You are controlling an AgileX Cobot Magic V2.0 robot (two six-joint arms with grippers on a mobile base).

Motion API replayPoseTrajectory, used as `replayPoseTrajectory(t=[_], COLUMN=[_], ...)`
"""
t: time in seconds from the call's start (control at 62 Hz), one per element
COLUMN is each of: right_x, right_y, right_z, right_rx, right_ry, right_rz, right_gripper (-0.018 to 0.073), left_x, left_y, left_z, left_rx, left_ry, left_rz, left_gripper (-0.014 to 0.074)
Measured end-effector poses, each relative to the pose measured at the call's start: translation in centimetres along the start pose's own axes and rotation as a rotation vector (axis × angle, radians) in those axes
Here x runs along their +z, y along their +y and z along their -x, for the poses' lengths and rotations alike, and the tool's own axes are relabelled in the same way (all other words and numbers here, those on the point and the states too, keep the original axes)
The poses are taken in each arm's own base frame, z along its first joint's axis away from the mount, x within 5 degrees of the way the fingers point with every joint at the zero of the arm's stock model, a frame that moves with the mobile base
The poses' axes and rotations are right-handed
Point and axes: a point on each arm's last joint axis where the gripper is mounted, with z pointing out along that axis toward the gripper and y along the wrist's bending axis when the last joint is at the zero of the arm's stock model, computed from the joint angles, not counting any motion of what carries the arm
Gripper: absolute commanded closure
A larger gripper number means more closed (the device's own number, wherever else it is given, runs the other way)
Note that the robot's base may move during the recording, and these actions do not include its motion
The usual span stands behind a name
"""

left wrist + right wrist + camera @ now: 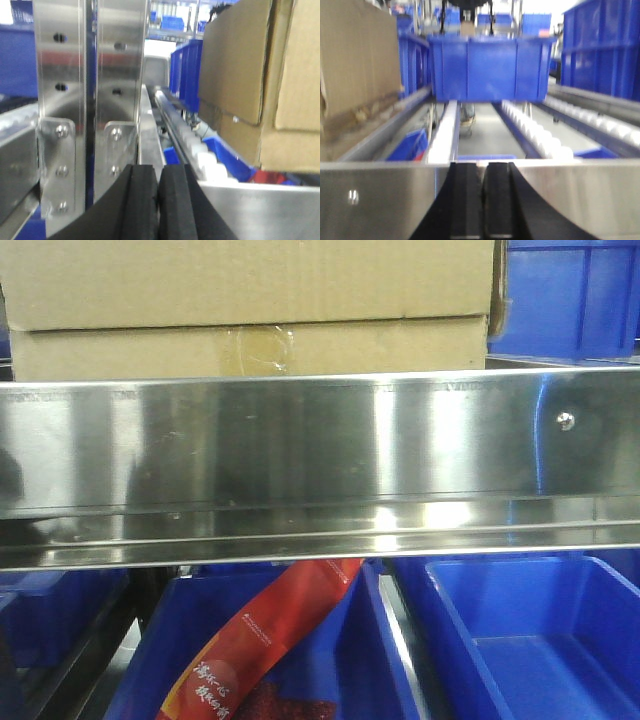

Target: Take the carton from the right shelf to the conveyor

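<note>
The brown carton point(250, 310) sits on the right shelf behind the shiny steel front rail point(320, 440), at the upper left of the front view, with clear tape at its mid-seam. It shows at the right in the left wrist view point(260, 85) and at the left in the right wrist view point(355, 65). My left gripper point(158, 172) is shut and empty, low in front of the rail, left of the carton. My right gripper point(483, 170) is shut and empty, at the rail, right of the carton. The conveyor is out of view.
Blue bins stand right of the carton point(570, 300) and on the level below point(530, 640); one lower bin holds a red packet point(260, 640). A blue bin point(490, 67) stands on the roller track ahead of my right gripper. Steel uprights point(90, 110) stand left of my left gripper.
</note>
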Motion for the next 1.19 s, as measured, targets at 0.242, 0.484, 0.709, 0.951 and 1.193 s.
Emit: replayPoseTrajectory(t=[0.242,0.484,0.709,0.951,1.193], right_x=[0.0,-1.3,-1.4,2.9,6.6], right_y=[-0.1,0.4,0.8,0.9,2.6], right_z=[0.6,5.8,12.5,15.5,19.9], right_rx=[0.017,0.059,0.056,0.059,0.035], right_ry=[-0.068,-0.049,-0.047,0.064,0.126], right_rz=[-0.006,0.034,0.056,0.053,0.199], right_gripper=[0.0628,0.047,0.0033,0.001,0.001], left_x=[0.0,-0.7,-2.1,0.8,4.7], left_y=[-0.1,-0.2,-0.3,-0.5,-2.7], left_z=[0.8,4.6,12.1,16.0,20.3], left_rx=[0.0,0.036,0.101,0.105,0.105], left_ry=[-0.085,-0.104,-0.1,0.025,0.141], left_rz=[-0.009,0.0,0.043,0.051,-0.158], left_gripper=[0.0584,0.0472,0.0221,0.012,0.012])
